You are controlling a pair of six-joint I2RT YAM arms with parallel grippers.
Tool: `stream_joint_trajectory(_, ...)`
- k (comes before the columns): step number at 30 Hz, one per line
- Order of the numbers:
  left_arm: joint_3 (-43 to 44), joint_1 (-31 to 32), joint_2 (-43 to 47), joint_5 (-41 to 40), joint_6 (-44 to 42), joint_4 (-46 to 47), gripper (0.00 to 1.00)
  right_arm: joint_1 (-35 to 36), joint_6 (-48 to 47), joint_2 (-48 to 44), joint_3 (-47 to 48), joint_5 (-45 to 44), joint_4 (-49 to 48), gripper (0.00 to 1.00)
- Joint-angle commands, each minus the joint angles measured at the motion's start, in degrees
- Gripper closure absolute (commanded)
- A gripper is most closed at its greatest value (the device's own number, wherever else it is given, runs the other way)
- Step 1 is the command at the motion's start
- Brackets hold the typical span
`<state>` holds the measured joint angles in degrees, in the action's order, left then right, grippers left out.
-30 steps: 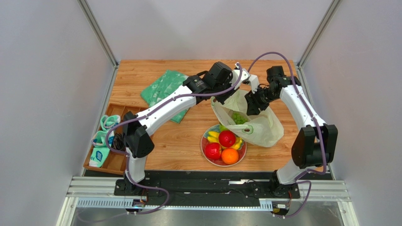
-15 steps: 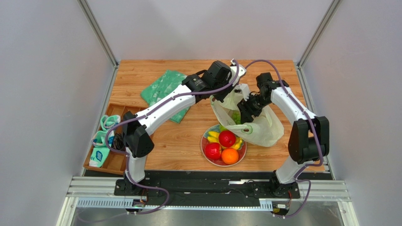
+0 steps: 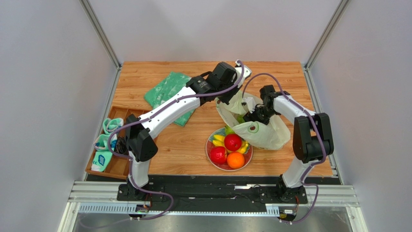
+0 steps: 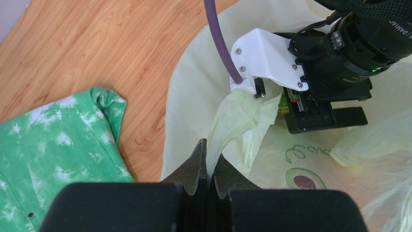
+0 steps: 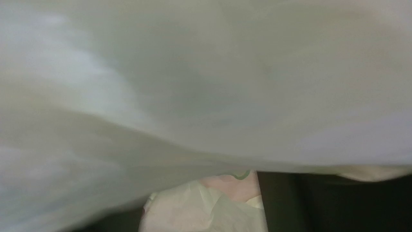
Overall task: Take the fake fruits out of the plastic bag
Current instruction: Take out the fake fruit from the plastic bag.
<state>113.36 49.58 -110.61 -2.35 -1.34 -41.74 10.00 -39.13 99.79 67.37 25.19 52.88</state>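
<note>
The pale yellow-green plastic bag [image 3: 265, 131] lies right of the table's centre with its mouth held up. My left gripper [image 4: 209, 162] is shut on a fold of the bag's rim [image 4: 237, 118] and shows from above [image 3: 233, 94]. My right gripper [image 3: 250, 117] is reaching down into the bag's mouth; its body shows in the left wrist view [image 4: 319, 104]. Bag film fills the right wrist view [image 5: 193, 96] and hides the jaws. A trace of green grape cluster [image 3: 240, 119] shows beside it. On the plate [image 3: 209, 155] lie two red fruits [image 3: 232, 142] [image 3: 218, 154], the orange [image 3: 235, 160], the bananas [image 3: 218, 139] and a green piece [image 3: 228, 131].
A green-and-white cloth [image 3: 169, 92] lies at the back left, also in the left wrist view [image 4: 53, 154]. A wooden tray [image 3: 115, 166] with teal items stands at the left edge. The plate sits right against the bag's front.
My right gripper has moved down into the bag's mouth, covering most of the grapes. My left gripper has kept its hold on the rim.
</note>
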Motion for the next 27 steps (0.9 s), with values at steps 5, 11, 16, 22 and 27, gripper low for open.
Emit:
stream_joint_trajectory(5,1.16,0.08,0.48,-1.60,-0.41,1.92,1.00,-0.16,5.21,-6.61,4.43,-0.06,-6.39,0.95)
stream_joint_trajectory(11,3.70,0.08,-0.40,-4.32,-2.08,3.32,1.00,-2.53,6.17,-18.47,13.90,4.86,-0.95,0.95)
stream_joint_trajectory(16,6.43,-0.19,-1.72,-8.90,-3.05,4.82,1.00,-2.88,6.88,-27.08,16.30,5.57,-0.06,0.99)
stream_joint_trajectory(22,9.24,-0.80,-2.77,-10.75,-3.14,5.96,1.00,-2.97,8.98,-31.14,12.78,3.02,0.03,1.00)
stream_joint_trajectory(27,9.95,-0.89,-4.00,-10.75,-4.19,6.75,0.98,-2.97,14.78,-33.78,20.24,4.08,-0.59,1.00)
